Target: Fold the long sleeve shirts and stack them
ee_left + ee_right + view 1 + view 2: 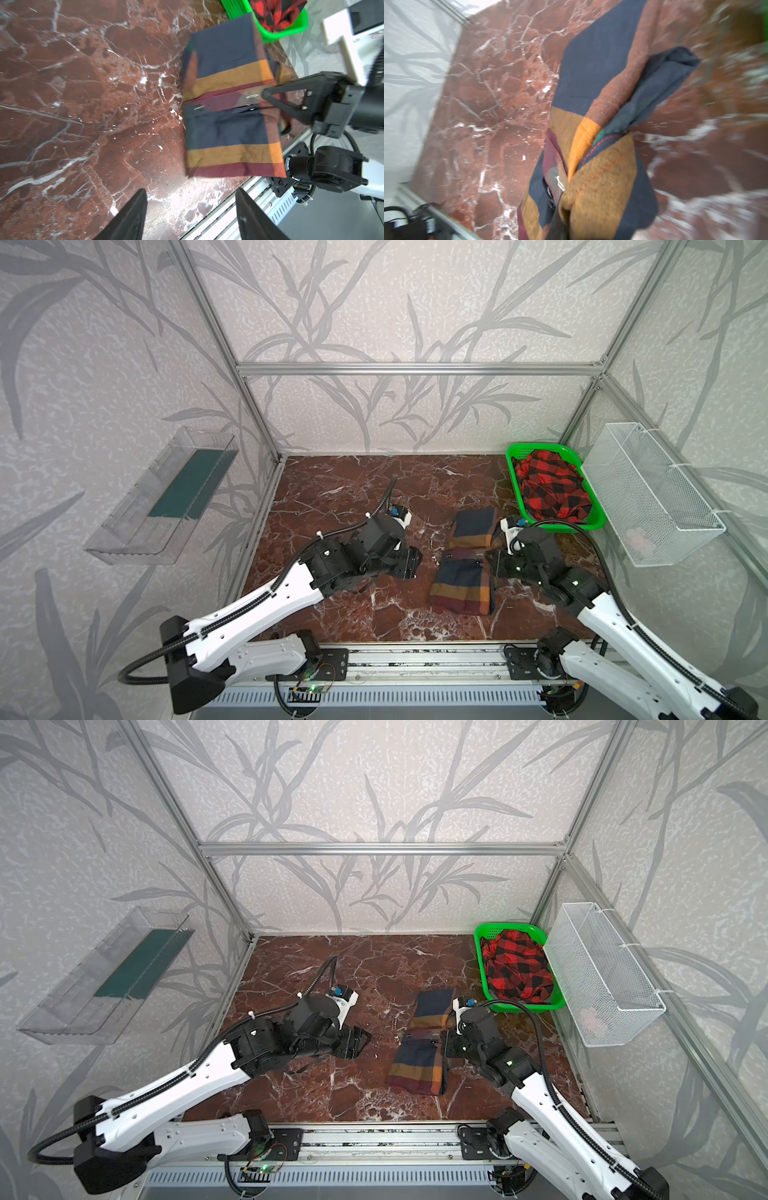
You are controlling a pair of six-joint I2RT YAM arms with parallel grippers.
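Right gripper (pixel 263 95) was clamped on the folded block-plaid shirt (pixel 463 572) at its right mid-edge, on the table (pixel 353 497). Left gripper (pixel 413 563) hung open and empty nearby. Cloth looked soft, light, floppy, so it was likely best pinched at doubled edges. Red-and-black shirt (pixel 552 489) sat bunched in the basket (pixel 512 456).

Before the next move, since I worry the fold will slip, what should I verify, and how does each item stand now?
1. Grip: the right hand is shut on the navy-and-orange shirt at its edge: ok.
2. The left hand is open and holds nothing: ok.
3. The left hand stands apart from that shirt: ok.
4. Shirt lying flat: not ok, cloth bunches at the right hand.
5. The red-and-black shirt folded: not ok, it lies crumpled in the green basket.
6. How many layers the right hand pinches: cannot tell.
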